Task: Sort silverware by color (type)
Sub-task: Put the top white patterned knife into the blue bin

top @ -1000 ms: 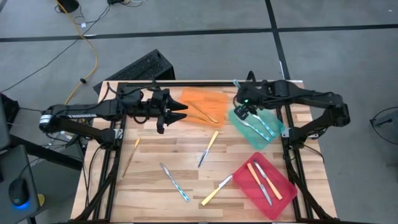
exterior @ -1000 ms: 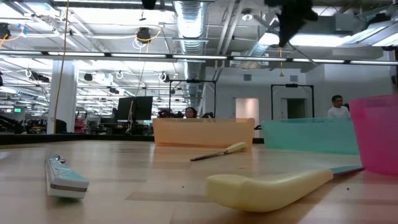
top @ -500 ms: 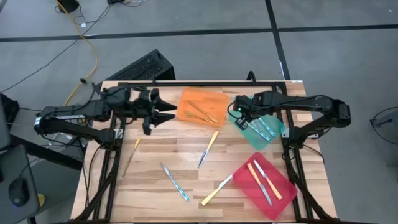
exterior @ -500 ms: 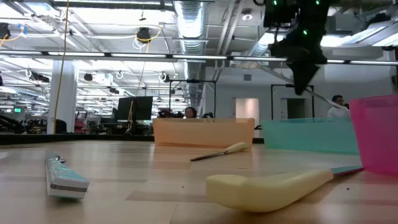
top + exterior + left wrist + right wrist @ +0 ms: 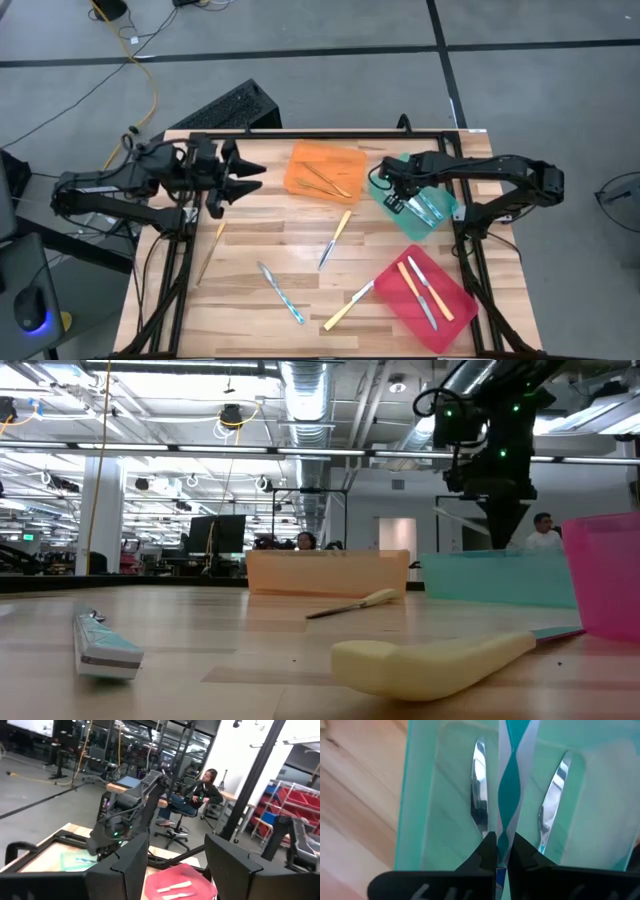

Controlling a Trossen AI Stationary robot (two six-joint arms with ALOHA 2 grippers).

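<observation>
On the wooden table (image 5: 300,225), your right hand (image 5: 498,851) hangs over the green tray (image 5: 425,212), clenched on a blue-handled utensil (image 5: 510,780). Next you release it there. Since a second ago, the open left hand (image 5: 245,177) has pulled back from the orange tray (image 5: 325,158).

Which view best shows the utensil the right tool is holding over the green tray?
The right wrist view: the teal-patterned utensil runs straight out from the right tool, pinched between its fingers above the green tray. The high view hides it under the arm. The low view shows only a thin sliver. The left wrist view shows none.
</observation>
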